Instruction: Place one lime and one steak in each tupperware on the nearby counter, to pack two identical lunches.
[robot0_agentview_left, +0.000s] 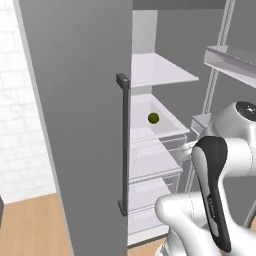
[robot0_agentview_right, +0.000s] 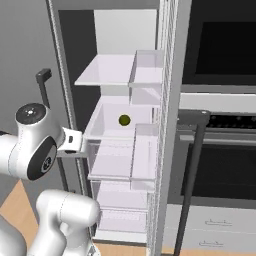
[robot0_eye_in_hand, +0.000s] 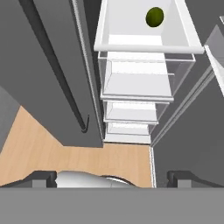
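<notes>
At far left of the open refrigerator stands its grey door (robot0_agentview_left: 75, 125), swung outward so that its dark vertical handle (robot0_agentview_left: 123, 145) faces the room and the interior is exposed to the arm. Just to the right of that handle, one lime (robot0_agentview_left: 153, 118) rests alone on a white middle shelf (robot0_agentview_left: 167, 117), set toward the back, with a bare upper shelf (robot0_agentview_left: 160, 70) above and clear drawers (robot0_agentview_left: 155, 165) stacked beneath; cold storage explains why the fruit is here and not on a worktop. Seen from the right base view, the same lime (robot0_agentview_right: 124, 120) sits near the centre of its shelf, with the white arm's elbow (robot0_agentview_right: 32, 142) raised at lower left, level with that shelf and outside the cabinet. From the hand view, the lime (robot0_eye_in_hand: 154, 16) appears near the upper edge, well apart from the gripper (robot0_eye_in_hand: 111, 178), whose two dark tips (robot0_eye_in_hand: 46, 178) stand spread as wide as they go with nothing between them, presumably readied for a round object. Further right hangs a black oven front (robot0_agentview_right: 220, 100) with its bar handle (robot0_agentview_right: 192, 120). No steak, tupperware or counter can be made out, so packing appears not yet begun.
</notes>
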